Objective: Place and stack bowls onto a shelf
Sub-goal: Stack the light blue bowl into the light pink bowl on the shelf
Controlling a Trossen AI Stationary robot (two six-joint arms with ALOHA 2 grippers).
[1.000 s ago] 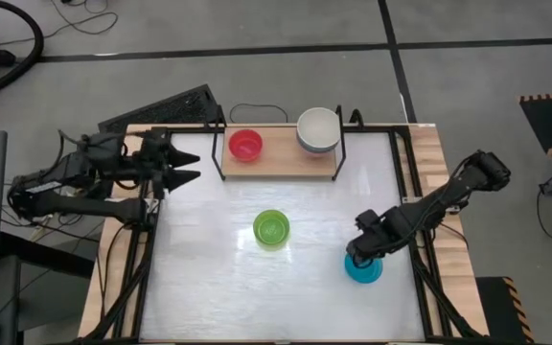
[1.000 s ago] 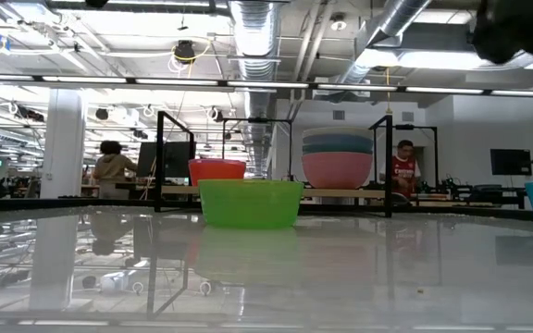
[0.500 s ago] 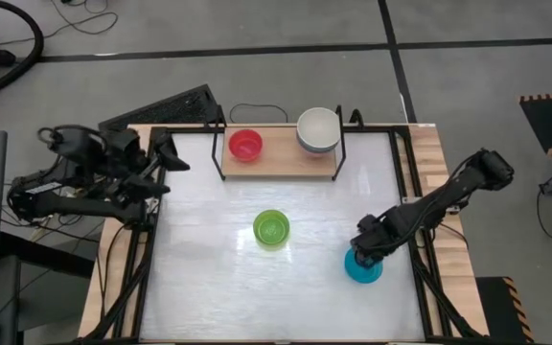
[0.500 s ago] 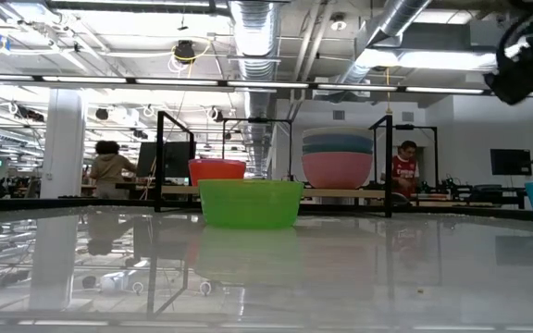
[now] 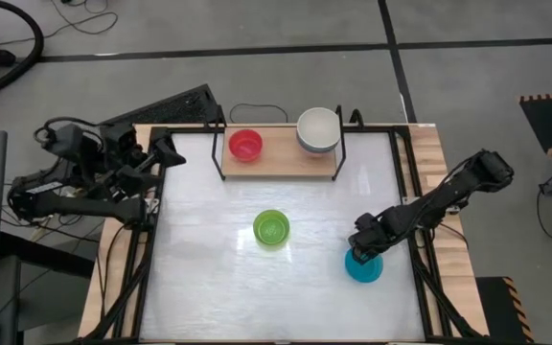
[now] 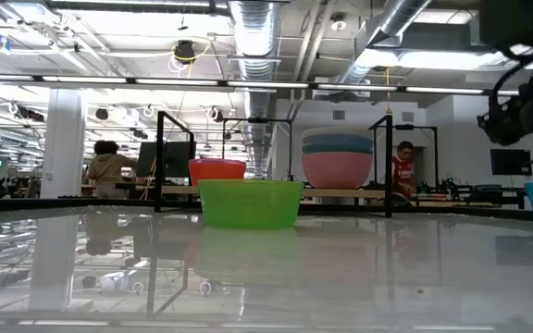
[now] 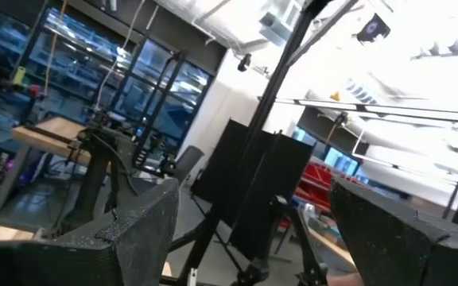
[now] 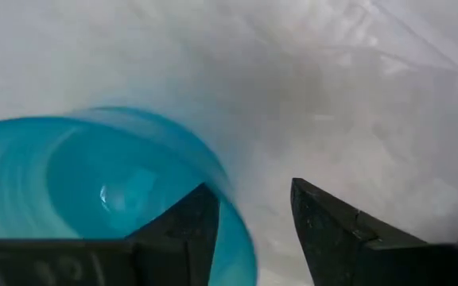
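A teal bowl (image 5: 364,268) (image 8: 94,183) sits upright on the white tabletop at the near right. My right gripper (image 5: 360,251) (image 8: 253,206) points down over its far-left rim and is partly open, closing. One finger stands inside the bowl and one outside, with the rim between them. A lime green bowl (image 5: 271,229) (image 6: 249,203) rests on the table's middle. On the shelf (image 5: 286,163) at the far edge stand a red bowl (image 5: 245,145) and a nested stack topped by a white bowl (image 5: 318,129). My left gripper (image 5: 166,153) (image 7: 249,199) is open, raised at the far left corner.
The shelf's black wire end loops (image 5: 220,144) rise beside the red bowl and the stack. Black frame rails (image 5: 405,182) and wooden strips run along the table's left and right edges. Bare tabletop (image 5: 209,278) lies near and left of the green bowl.
My right gripper has come down onto the teal bowl's rim, staying pointed down. My left gripper has drawn back toward the table's left edge and tipped its fingers upward. The bowls have not moved.
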